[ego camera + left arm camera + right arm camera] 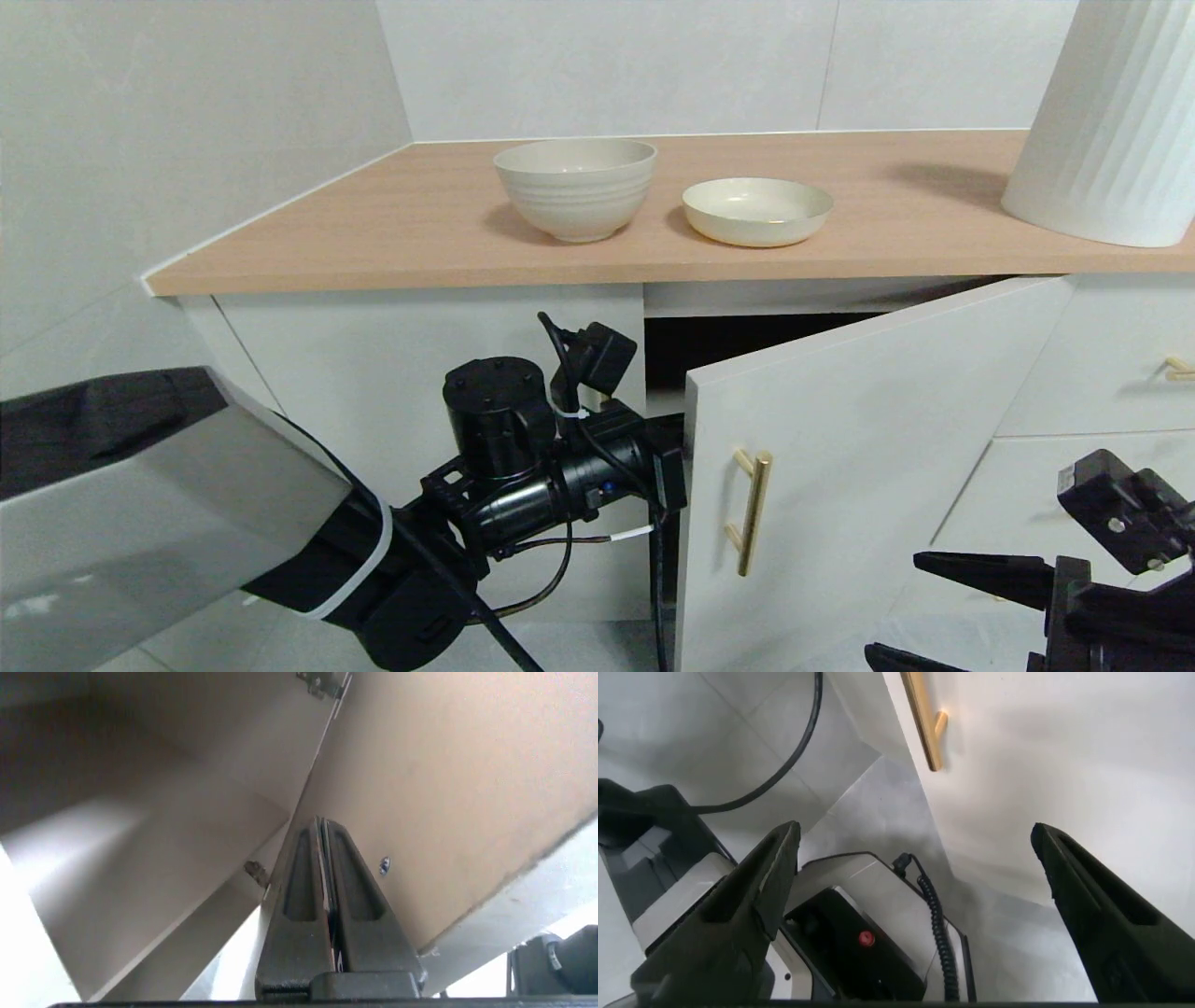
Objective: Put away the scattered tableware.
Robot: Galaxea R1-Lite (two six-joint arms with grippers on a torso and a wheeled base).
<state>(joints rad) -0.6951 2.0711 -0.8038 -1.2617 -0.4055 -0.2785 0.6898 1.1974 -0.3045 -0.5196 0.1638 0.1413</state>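
Two grippers work low by the half-open cabinet door (868, 448). R gripper (894, 605) sits in front of the door, fingers spread wide, holding nothing. L gripper (322, 831) is at the door's free edge, inner side, fingers pressed together w/ nothing btwn. On the countertop (373, 233) above the door: deep bowl (574, 187), w/ shallow dish (756, 210) just beside it.
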